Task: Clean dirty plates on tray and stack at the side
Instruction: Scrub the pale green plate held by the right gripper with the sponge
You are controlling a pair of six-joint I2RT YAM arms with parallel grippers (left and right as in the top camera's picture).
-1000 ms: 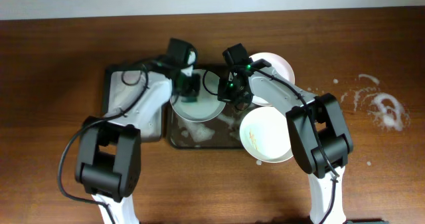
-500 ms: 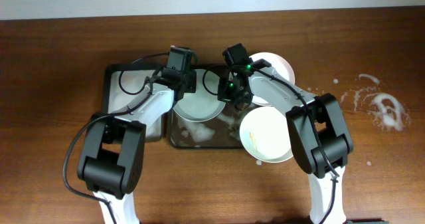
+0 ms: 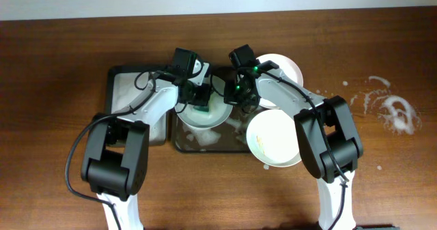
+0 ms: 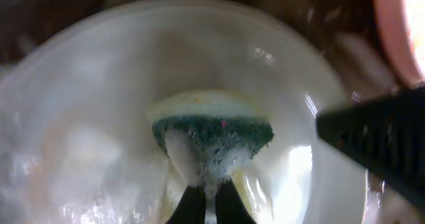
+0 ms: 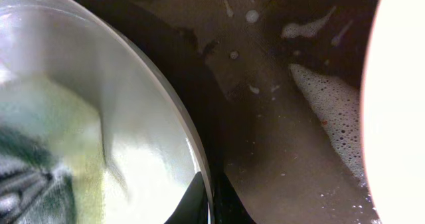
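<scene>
A pale mint plate point(image 3: 217, 114) sits tilted over the foam-streaked dark tray point(image 3: 205, 142). My left gripper point(image 3: 200, 97) is shut on a green-and-yellow sponge point(image 4: 212, 127) and presses it against the plate's wet inner face point(image 4: 99, 104). My right gripper point(image 3: 236, 97) is shut on the plate's right rim point(image 5: 199, 151), with one finger inside and one outside. A white plate point(image 3: 274, 138) lies at the tray's right front. Another pale plate point(image 3: 285, 66) lies behind it.
A smaller silver-grey tray point(image 3: 126, 93) lies to the left of the big tray. Soap foam point(image 5: 332, 117) lies on the tray floor point(image 5: 279, 144) beside the held plate. White soap splashes point(image 3: 396, 110) fleck the wood tabletop at far right. A pinkish plate edge point(image 4: 405, 24) shows close by.
My left gripper swung away toward the back of the plate, then came back down onto the plate with the sponge. The right gripper has held still on the rim.
</scene>
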